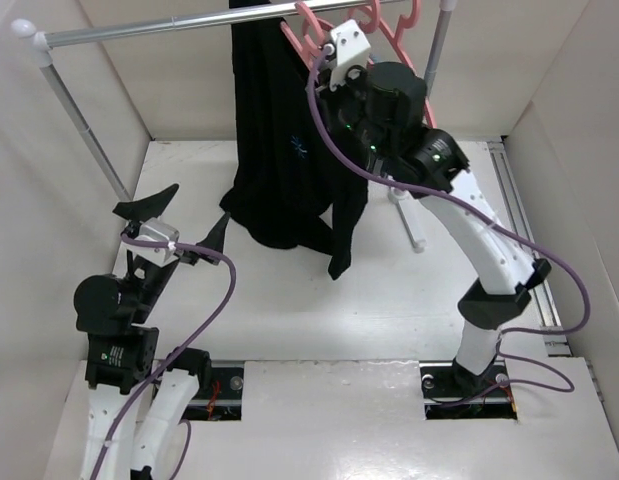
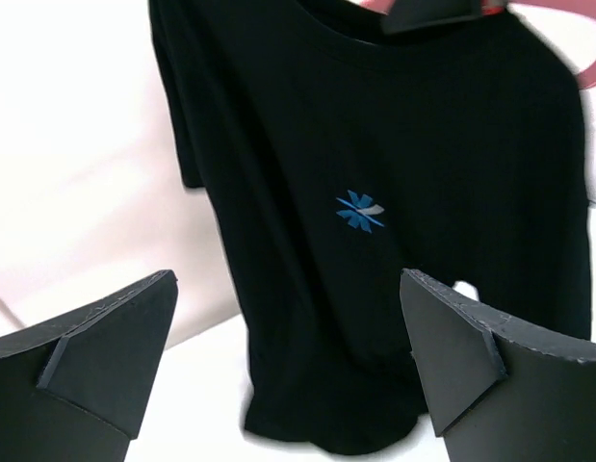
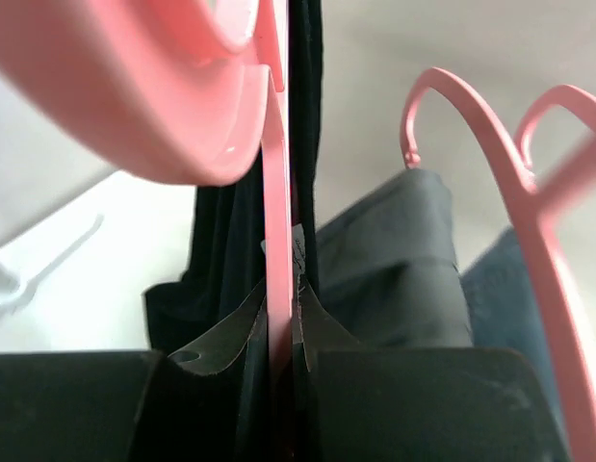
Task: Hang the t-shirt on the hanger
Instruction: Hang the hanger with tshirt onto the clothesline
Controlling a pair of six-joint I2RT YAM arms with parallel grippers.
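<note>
We see a black t-shirt (image 1: 284,150) hanging from a pink hanger (image 1: 307,45) up at a metal rail (image 1: 159,32) at the far side of a white table (image 1: 319,320). The shirt drops down in loose folds, with its lower edge close to the tabletop. We cannot tell whether the hanger's hook rests on the rail. The right gripper (image 1: 327,62) reaches up to the top of the shirt. In the right wrist view its fingers are pressed together on the thin pink bar of the hanger (image 3: 276,192), with black shirt cloth (image 3: 220,250) lying on both sides of the bar. Just beside it hang a grey cloth (image 3: 394,260) and a blue cloth (image 3: 500,298) under other pink hangers (image 3: 471,106). The left gripper (image 1: 184,222) is held high over the table, near the shirt's lower left edge but apart from it, its fingers spread wide and holding nothing. In the left wrist view the shirt front (image 2: 375,125) faces us, with a small blue star-like mark (image 2: 359,211) on the chest.
</note>
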